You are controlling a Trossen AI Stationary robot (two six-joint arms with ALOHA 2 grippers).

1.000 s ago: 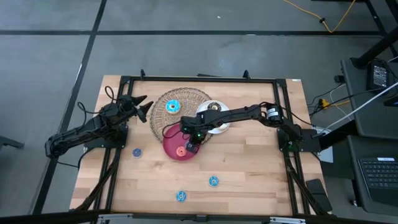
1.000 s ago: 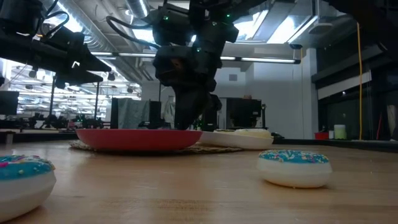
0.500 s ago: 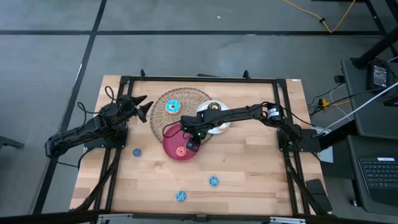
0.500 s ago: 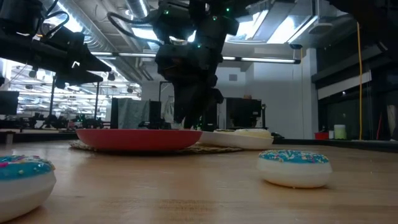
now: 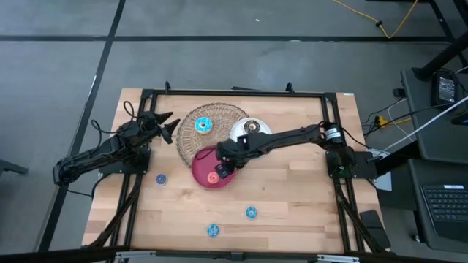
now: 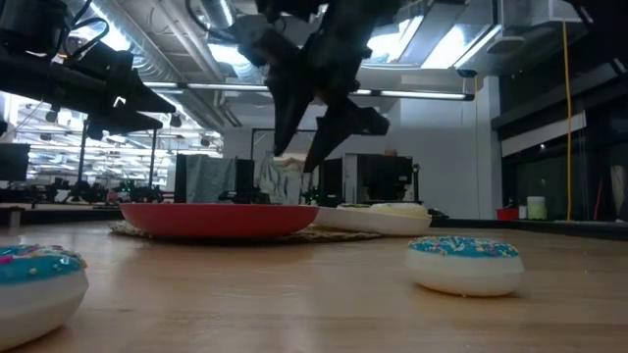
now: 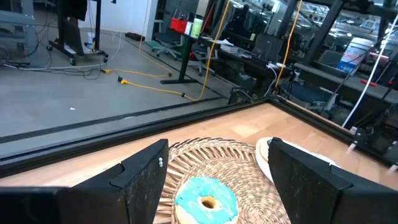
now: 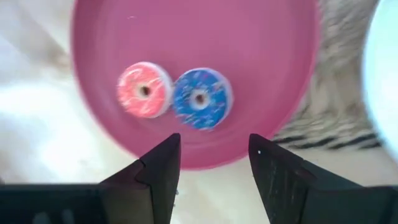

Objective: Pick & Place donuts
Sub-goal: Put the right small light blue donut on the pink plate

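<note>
Leftmost, the left end effector [image 5: 165, 126] hangs by the wicker mat's [image 5: 191, 139] edge with its jaws wide and empty; its wrist view looks between them onto a cyan donut [image 7: 206, 200] lying on the mat. Below it, a small blue donut [image 5: 161, 178] sits alone on the counter [image 5: 292, 197] near the left rail.

Next comes the red plate [image 5: 201, 174], overlapping the mat's near edge. The right wrist view shows two small donuts on it, a red one [image 8: 144, 89] and a blue one [image 8: 200, 98], touching side by side. The right end effector [image 5: 221, 164] hovers just above the plate, jaws partly open and holding nothing.

Further right, a white plate [image 5: 243, 129] carries a brown donut [image 5: 253, 126]. Two more blue-topped donuts, one [image 5: 213, 231] and another [image 5: 251, 212], lie well apart on the counter's near side.

These rings look light, rigid and smooth, so they would probably skid if nudged sideways. My guess is that the safest hold spans the outer rim from straight above, with jaws opened only a little wider than the ring.
</note>
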